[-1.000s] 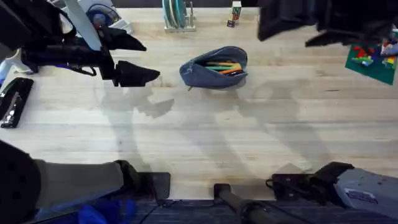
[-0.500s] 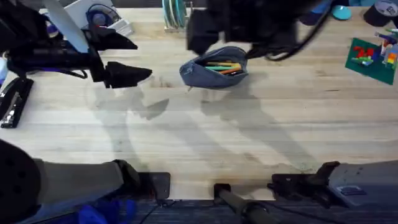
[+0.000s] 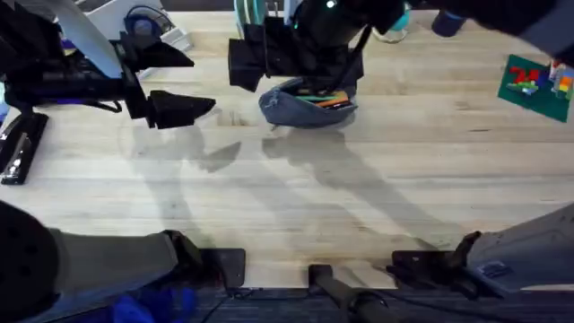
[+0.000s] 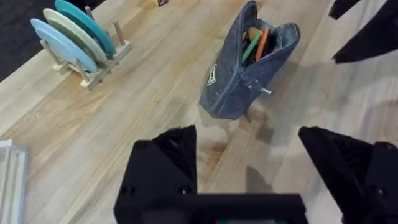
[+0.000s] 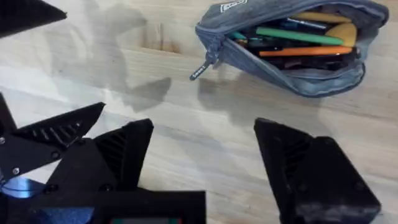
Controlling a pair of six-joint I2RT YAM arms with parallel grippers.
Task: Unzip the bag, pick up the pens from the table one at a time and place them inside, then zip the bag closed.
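The blue-grey bag lies unzipped at the far middle of the table, and its mouth gapes in the right wrist view. Several pens lie inside it, orange and green among them. The zipper's pull hangs at the bag's left end. My right arm looms dark and blurred over the bag's far side, its gripper open above the table just in front of the bag. My left gripper hovers open to the bag's left, holding nothing.
A black stapler lies at the left edge. A rack of plates stands at the back beyond the bag. A green plate with bricks sits at the far right. White clutter occupies the back left corner.
My right arm has swept from the far right leftwards to hang over the bag. The left gripper has drifted slightly left. The bag has not moved.
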